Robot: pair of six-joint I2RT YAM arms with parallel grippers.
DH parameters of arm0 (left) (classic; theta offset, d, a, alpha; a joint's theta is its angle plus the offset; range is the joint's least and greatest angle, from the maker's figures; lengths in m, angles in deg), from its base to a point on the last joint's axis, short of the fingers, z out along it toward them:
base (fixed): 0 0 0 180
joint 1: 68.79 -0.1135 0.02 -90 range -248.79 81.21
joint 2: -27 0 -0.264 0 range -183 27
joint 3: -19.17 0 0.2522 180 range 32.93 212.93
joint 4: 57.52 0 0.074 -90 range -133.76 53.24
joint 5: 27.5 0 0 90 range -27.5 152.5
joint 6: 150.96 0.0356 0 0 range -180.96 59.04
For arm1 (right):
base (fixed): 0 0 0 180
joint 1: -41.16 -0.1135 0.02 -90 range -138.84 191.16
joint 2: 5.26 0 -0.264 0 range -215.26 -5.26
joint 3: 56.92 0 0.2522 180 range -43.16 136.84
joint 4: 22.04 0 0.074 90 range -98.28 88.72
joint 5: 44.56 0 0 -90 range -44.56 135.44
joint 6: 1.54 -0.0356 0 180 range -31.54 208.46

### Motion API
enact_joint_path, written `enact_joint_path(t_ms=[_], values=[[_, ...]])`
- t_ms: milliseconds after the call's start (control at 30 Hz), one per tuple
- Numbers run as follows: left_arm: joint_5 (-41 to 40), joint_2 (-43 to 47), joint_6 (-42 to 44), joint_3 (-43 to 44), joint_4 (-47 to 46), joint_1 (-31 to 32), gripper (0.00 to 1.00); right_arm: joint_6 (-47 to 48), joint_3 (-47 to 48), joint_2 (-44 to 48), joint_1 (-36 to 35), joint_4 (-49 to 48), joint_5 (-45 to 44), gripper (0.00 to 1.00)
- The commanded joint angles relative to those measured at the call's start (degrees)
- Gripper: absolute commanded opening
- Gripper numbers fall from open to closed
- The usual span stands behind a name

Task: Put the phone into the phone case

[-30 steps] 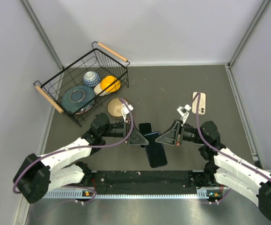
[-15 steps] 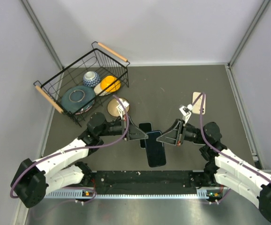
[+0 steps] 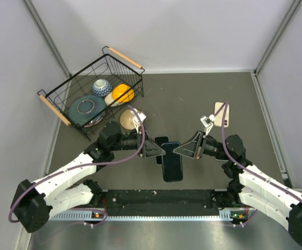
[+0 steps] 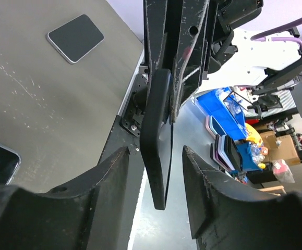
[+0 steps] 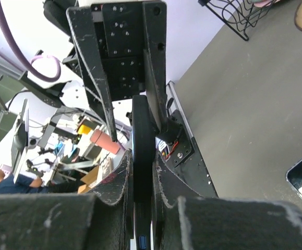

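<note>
The right pincer [image 5: 142, 177] is clamped tight on the right-hand edge of what looks like the dark blue phone case [image 3: 172, 166]. It holds the case flat over the table [image 3: 192, 99], in the middle. The left pincer [image 4: 158, 172] stands about half open astride the opposite edge, its fingers [image 4: 111, 182] clear of the case on both sides. A black phone [image 3: 162, 140] lies on the table under the case's far end. A beige phone [image 3: 222, 114] lies well apart, far right.
</note>
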Motion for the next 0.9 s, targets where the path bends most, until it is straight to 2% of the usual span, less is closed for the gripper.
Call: enact_joint_path(t_ms=[0,367,467,500,600,633,700,733,800,867], values=[[-0.2,3.1,2.0,-2.3,-3.5,0.2,0.51,-2.7,4.4,0.7,-0.3,-5.5,-3.5,0.0],[4.5,-3.6,-7.1,-6.9,-19.2,0.6,0.51,-8.1,2.4,-2.8,-0.2,-15.6,-6.5,0.0],[4.9,-5.2,-8.7,-7.1,-22.0,0.9,0.47,-8.7,1.5,-3.4,-0.3,-16.7,-6.8,0.0],[5.4,-5.7,-9.1,-7.0,-22.7,1.0,0.39,-8.6,0.9,-3.3,-0.3,-16.7,-6.9,0.0],[6.2,-7.1,-9.5,-6.7,-23.3,1.0,0.13,-6.8,1.4,-2.5,-0.2,-11.8,-6.9,0.09],[6.4,-7.4,-9.5,-6.8,-23.8,1.0,0.03,-5.7,2.1,-2.3,-0.3,-9.5,-6.3,0.19],[6.6,-7.4,-10.1,-7.0,-24.3,1.0,0.0,-2.4,4.0,-1.3,-0.2,-2.7,-5.0,0.3],[6.9,-7.2,-10.2,-7.1,-24.3,1.0,0.0,-1.6,4.3,0.5,-0.2,-1.0,-5.2,0.39],[7.1,-6.8,-10.3,-7.1,-24.2,1.0,0.0,1.4,5.4,2.5,-0.2,5.3,-6.9,0.43],[7.4,-6.5,-10.1,-6.7,-23.3,1.0,0.0,4.0,6.3,4.9,-0.1,10.2,-9.2,0.41]])
